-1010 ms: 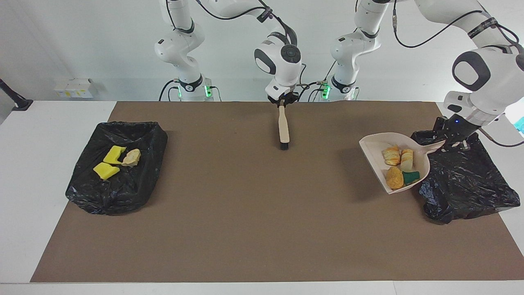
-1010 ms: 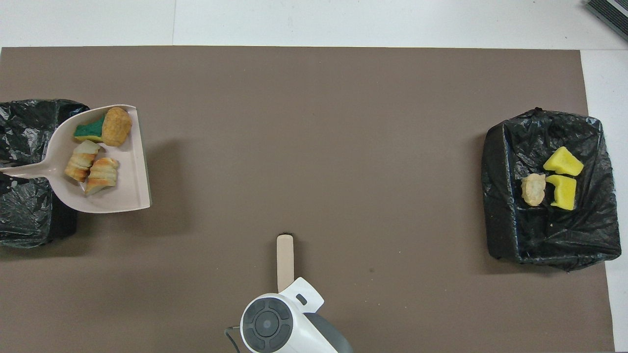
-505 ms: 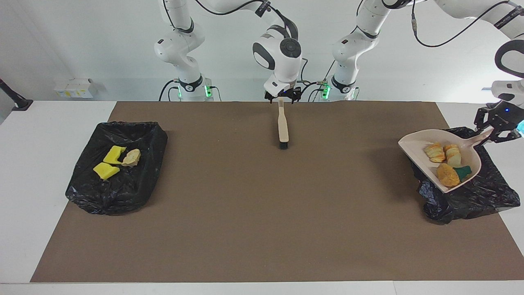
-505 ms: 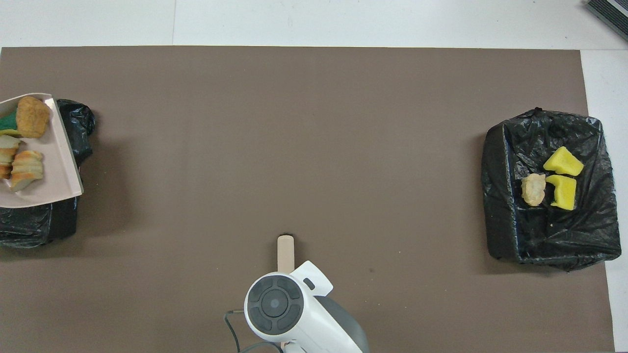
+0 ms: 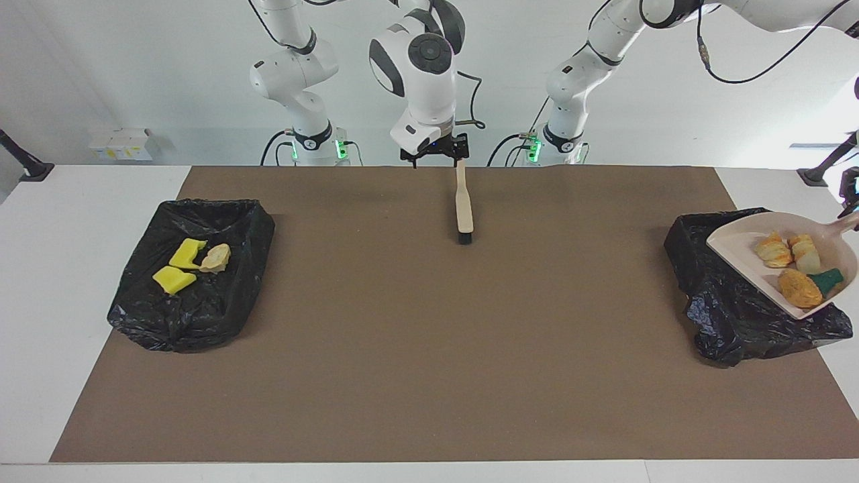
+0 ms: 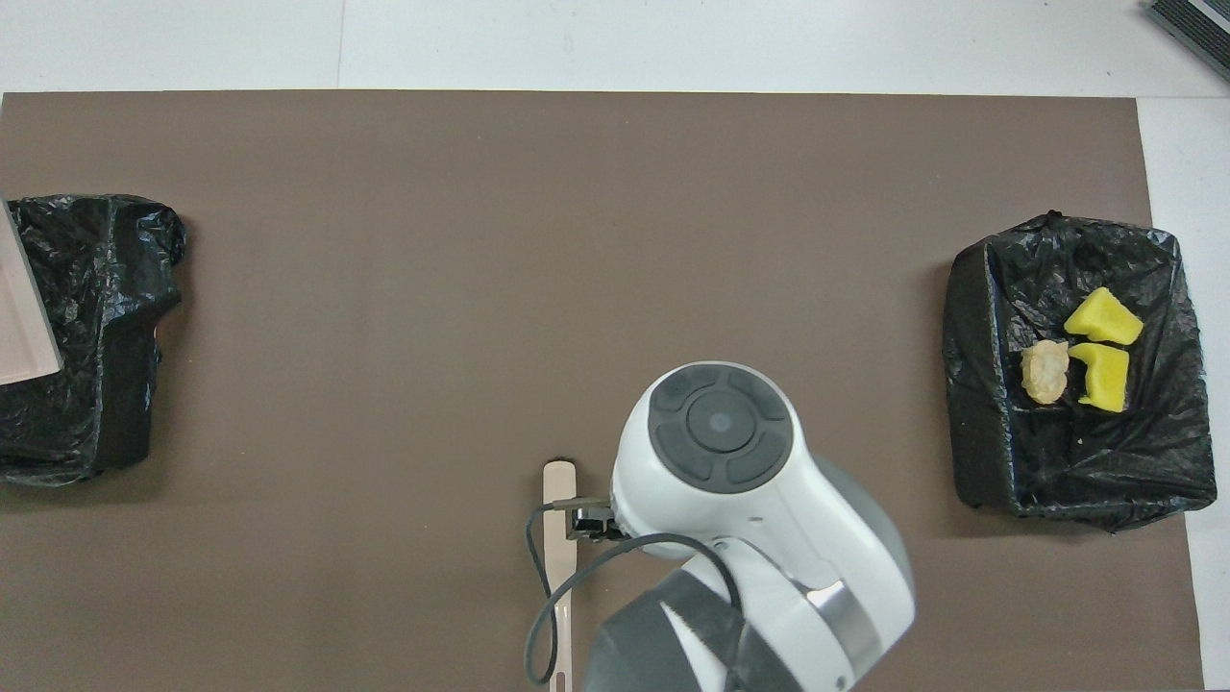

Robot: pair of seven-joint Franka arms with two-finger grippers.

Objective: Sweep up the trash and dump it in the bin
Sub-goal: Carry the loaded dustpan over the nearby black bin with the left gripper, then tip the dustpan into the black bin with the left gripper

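Dustpan (image 5: 738, 243): I see it at the right edge of the facing frame, raised and tilted over a black bin (image 5: 751, 322); in the overhead frame only its rim shows at the left edge.
Trash in dustpan: an orange-brown lump (image 5: 798, 288), a green-and-yellow sponge bit (image 5: 827, 280) and two beige chunks (image 5: 773, 251) lie spread across its middle.
Left gripper: mostly cut off at the right edge of the facing frame; I read it as clamped on the dustpan's handle, which runs out of frame there.
Second bin (image 5: 221, 221): centre left in the facing frame; it holds two yellow sponge bits (image 5: 173, 279) and a beige chunk (image 5: 216, 257), lying close together.
Brush (image 5: 464, 208): upper middle of the facing frame, lying flat on the brown mat (image 5: 429, 349), bristles pointing down the frame.
Right gripper (image 5: 435, 155): upper middle, just above the brush's handle end; its fingers stand wide, holding nothing.
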